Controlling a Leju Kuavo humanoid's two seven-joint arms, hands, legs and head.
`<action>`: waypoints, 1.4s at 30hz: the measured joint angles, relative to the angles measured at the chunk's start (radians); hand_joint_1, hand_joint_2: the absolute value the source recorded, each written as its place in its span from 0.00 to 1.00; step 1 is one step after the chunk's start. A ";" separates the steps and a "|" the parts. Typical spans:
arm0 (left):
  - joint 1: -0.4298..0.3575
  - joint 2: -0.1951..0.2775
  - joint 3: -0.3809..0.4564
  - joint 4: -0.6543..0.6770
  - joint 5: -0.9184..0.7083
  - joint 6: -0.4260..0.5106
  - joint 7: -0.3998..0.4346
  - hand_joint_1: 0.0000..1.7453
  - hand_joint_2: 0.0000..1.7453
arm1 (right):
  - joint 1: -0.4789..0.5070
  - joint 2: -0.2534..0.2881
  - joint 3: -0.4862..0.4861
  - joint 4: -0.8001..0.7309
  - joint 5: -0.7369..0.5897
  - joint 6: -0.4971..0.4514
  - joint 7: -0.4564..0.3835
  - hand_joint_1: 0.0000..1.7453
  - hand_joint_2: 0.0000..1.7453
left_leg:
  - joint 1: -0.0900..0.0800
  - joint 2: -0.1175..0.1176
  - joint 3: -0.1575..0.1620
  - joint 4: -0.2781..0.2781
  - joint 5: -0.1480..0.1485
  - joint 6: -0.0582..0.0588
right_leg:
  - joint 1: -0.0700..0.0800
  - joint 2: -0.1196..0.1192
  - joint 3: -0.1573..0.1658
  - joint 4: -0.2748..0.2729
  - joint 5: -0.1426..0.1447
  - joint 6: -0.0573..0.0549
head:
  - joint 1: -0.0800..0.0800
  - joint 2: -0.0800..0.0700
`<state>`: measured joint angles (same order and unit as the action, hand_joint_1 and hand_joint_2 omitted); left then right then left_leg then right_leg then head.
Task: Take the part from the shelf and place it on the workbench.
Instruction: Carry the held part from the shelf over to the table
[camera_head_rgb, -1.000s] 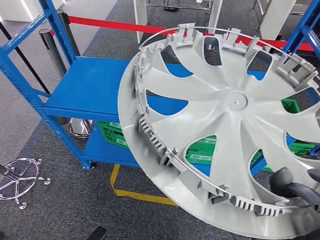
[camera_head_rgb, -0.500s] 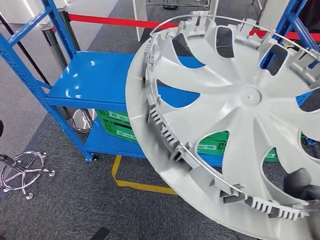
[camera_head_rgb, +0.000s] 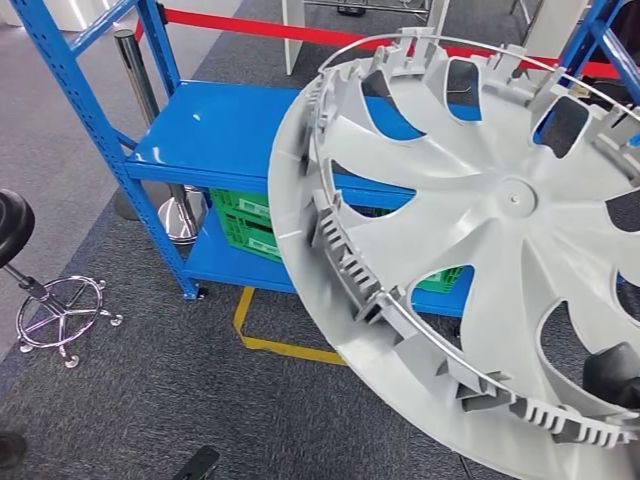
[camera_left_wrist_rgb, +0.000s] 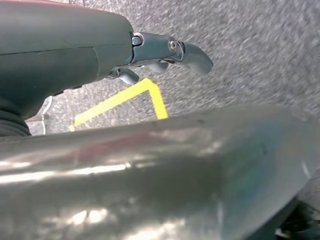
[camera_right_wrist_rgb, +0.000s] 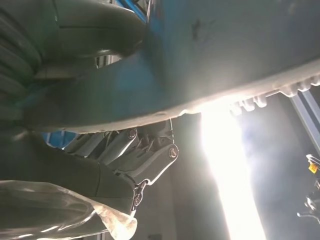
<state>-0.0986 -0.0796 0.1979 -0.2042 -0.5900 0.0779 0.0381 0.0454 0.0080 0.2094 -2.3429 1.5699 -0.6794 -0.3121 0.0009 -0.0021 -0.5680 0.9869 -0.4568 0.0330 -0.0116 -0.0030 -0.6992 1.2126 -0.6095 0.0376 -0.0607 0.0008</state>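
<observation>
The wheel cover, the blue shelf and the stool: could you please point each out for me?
wheel cover (camera_head_rgb: 513, 195): head view, on its centre hub.
blue shelf (camera_head_rgb: 219, 130): head view, on the bare upper deck.
stool (camera_head_rgb: 11, 222): head view, on the black seat.

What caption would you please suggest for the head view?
Right hand holding a grey wheel cover tilted above the carpet, blue shelf behind.
</observation>
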 joint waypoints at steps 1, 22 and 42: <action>-0.001 0.000 -0.001 -0.001 -0.002 0.003 0.001 0.00 0.00 | 0.000 0.000 -0.005 0.000 0.000 0.000 0.003 1.00 1.00 | -0.001 0.000 -0.018 0.001 0.014 0.000 | 0.000 0.001 -0.005 0.055 -0.018 0.001 | 0.001 0.000; -0.017 0.009 -0.009 -0.007 -0.018 -0.002 0.016 0.00 0.00 | -0.013 0.001 -0.034 -0.017 0.001 -0.003 0.022 1.00 1.00 | 0.018 -0.003 -0.032 0.073 -0.012 -0.059 | 0.006 -0.017 0.152 -0.204 0.104 -0.033 | -0.010 0.000; -0.026 -0.006 -0.024 -0.011 -0.028 -0.010 0.018 0.00 0.00 | -0.037 0.001 -0.034 -0.022 0.001 -0.003 0.027 1.00 1.00 | 0.002 -0.003 -0.190 0.013 0.180 -0.034 | 0.027 -0.004 0.278 -0.245 0.024 -0.046 | 0.007 0.000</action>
<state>-0.1250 -0.0861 0.1743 -0.2155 -0.6178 0.0681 0.0565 0.0085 0.0092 0.1751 -2.3646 1.5704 -0.6826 -0.2848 0.0027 -0.0050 -0.7584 0.9997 -0.2772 -0.0011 0.0156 -0.0069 -0.4214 0.9676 -0.5860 -0.0085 -0.0532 0.0005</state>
